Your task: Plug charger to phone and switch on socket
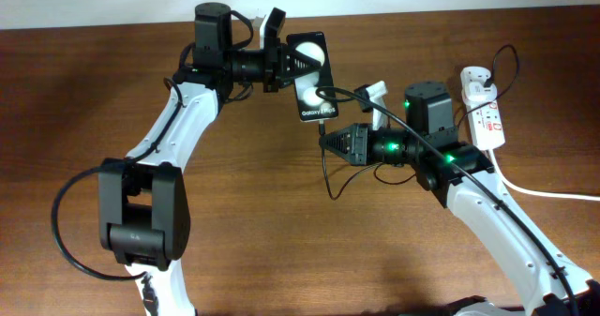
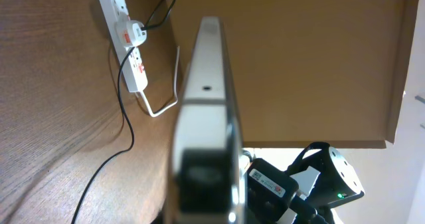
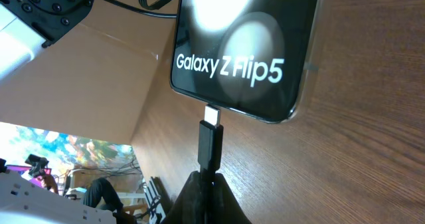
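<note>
My left gripper (image 1: 292, 65) is shut on the top end of the black phone (image 1: 314, 80) and holds it tilted off the table. In the left wrist view the phone (image 2: 207, 98) shows edge-on between the fingers (image 2: 204, 196). My right gripper (image 1: 330, 140) is shut on the charger's black connector (image 3: 211, 143), whose metal tip sits at the port in the phone's bottom edge (image 3: 242, 44); the fingers (image 3: 211, 192) pinch its rear. The thin black cable (image 1: 412, 133) runs to the white adapter (image 1: 476, 76), plugged into the socket strip (image 1: 487, 119).
The socket strip (image 2: 127, 51) with its adapter (image 2: 130, 31) lies at the table's far right, its thick white cord (image 1: 548, 192) trailing off to the right. The black cable loops over the wood below the phone (image 1: 330, 180). A cardboard wall (image 2: 312, 58) stands behind.
</note>
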Controlling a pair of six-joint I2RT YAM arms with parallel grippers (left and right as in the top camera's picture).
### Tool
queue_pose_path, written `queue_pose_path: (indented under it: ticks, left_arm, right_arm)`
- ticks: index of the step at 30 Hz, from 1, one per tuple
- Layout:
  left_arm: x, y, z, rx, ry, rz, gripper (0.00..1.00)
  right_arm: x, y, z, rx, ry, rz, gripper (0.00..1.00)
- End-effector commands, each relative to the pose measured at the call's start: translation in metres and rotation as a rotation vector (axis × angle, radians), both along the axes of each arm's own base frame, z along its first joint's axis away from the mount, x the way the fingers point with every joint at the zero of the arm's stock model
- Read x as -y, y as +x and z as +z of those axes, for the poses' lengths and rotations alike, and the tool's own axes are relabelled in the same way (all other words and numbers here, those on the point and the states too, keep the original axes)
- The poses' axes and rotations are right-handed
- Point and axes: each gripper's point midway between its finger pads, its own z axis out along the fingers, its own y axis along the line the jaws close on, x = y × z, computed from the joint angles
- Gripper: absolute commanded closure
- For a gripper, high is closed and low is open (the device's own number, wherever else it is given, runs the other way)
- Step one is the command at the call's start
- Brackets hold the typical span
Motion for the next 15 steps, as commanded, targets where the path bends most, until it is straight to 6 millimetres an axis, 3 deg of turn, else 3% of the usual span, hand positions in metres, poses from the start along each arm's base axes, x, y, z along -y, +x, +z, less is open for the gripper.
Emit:
queue_pose_path:
  ticks: [1, 15]
  left_arm:
    - [-0.0018, -0.0011, 0.0049, 0.019, -0.015, -0.021, 1.00]
    - [0.0025, -0.0040, 0.0051, 0.001, -0.016, -0.030, 1.00]
  right_arm:
    - [0.0008, 0.0010, -0.0019, 0.014, -0.007, 0.003, 0.96]
    - [0.0010, -0.0026, -0.0049, -0.011, -0.009, 0.009, 0.96]
